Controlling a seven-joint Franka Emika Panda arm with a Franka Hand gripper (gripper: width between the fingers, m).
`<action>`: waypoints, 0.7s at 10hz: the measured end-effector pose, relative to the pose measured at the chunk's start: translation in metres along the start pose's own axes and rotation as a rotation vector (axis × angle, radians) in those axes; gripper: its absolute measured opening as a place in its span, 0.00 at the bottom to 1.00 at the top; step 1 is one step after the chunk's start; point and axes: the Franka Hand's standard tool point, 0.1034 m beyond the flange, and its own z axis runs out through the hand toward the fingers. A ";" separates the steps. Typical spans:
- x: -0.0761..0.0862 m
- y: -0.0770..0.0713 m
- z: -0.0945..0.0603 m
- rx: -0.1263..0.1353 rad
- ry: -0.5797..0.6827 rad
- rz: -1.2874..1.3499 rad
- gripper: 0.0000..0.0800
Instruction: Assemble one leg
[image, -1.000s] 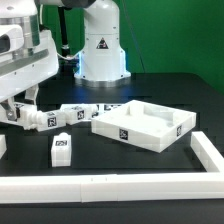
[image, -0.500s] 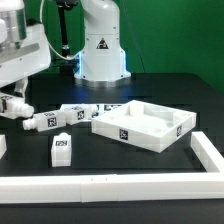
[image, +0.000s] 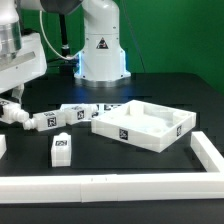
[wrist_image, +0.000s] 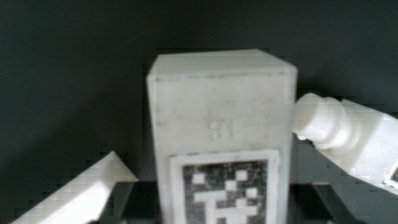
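In the wrist view a white leg (wrist_image: 217, 110) with a black-and-white tag stands between my fingers, and my gripper (wrist_image: 217, 205) is shut on its tagged end. A second leg (wrist_image: 347, 135) lies right against it. In the exterior view my gripper (image: 13, 112) is low over the table at the exterior view's left, and the held leg (image: 22, 118) sticks out of it. The second leg (image: 46, 121) lies next to it. Another leg (image: 62, 148) lies on its side nearer the front.
More white legs (image: 76, 112) lie in a row toward the large white square panel (image: 146, 126) at centre right. White rails run along the front (image: 110, 185) and the exterior view's right (image: 206, 150). The robot base (image: 100, 50) stands behind.
My arm has shifted a little toward the exterior view's left, with the leg still in the gripper. The other parts have not moved.
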 end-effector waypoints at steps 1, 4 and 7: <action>-0.010 -0.001 0.004 0.007 -0.004 0.020 0.36; -0.041 -0.022 0.044 0.049 -0.026 0.059 0.36; -0.046 -0.017 0.049 0.056 -0.028 0.070 0.36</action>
